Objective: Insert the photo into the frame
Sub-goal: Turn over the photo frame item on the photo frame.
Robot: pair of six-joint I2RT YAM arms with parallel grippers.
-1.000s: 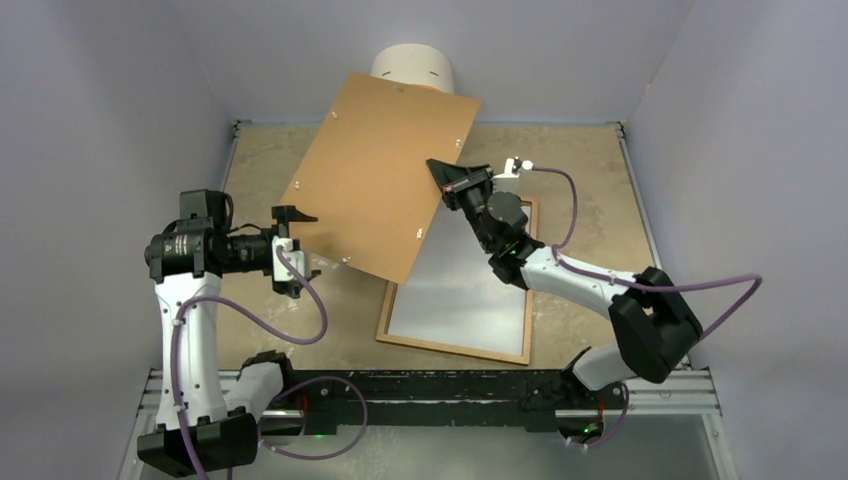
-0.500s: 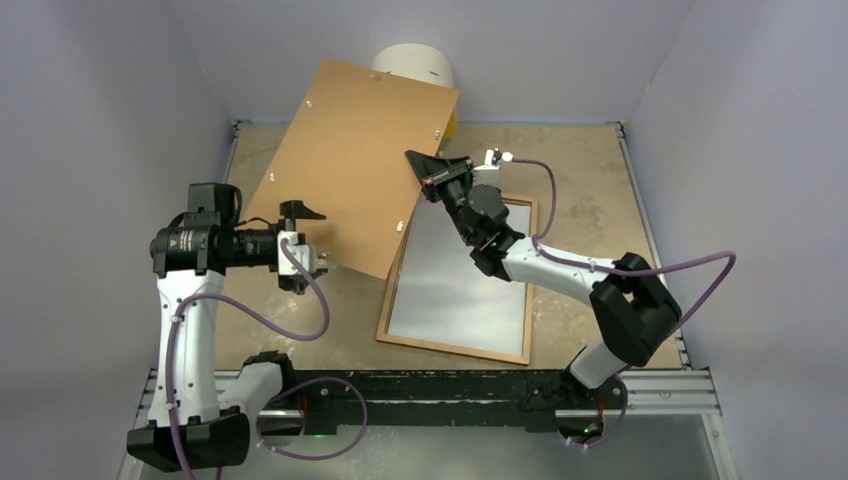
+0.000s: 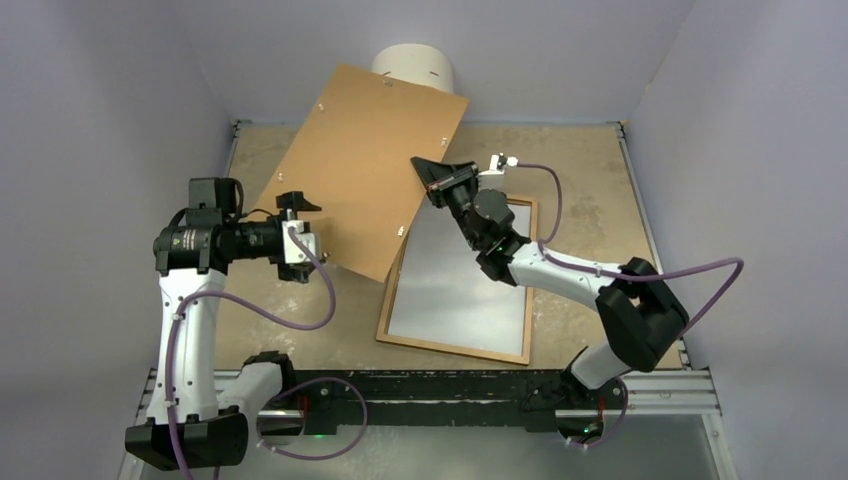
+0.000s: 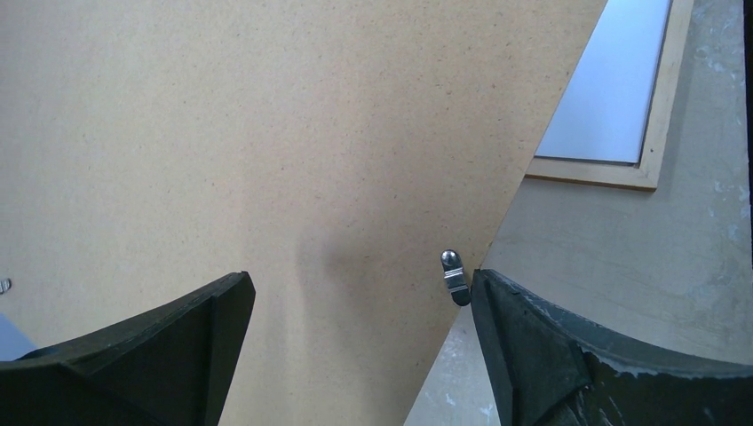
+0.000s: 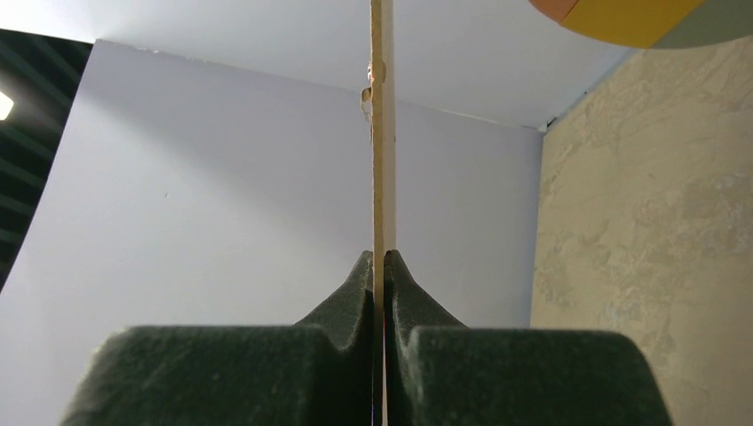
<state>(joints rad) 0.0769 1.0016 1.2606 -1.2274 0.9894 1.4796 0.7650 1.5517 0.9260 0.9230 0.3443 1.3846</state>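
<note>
While the right gripper (image 3: pixel 432 172) pinches the backing board (image 3: pixel 350 170) aloft, upper centre, the left gripper (image 3: pixel 298 238) gapes wide beside its lower edge. The frame (image 3: pixel 450 349) lies lower centre; the photo I can't spot. Clearing the backing, I'd judge; next, park it aside.

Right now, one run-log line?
right end effector: shut on backing board, tilted | left end effector: open beside board | frame: flat on table | photo: not visible
</note>
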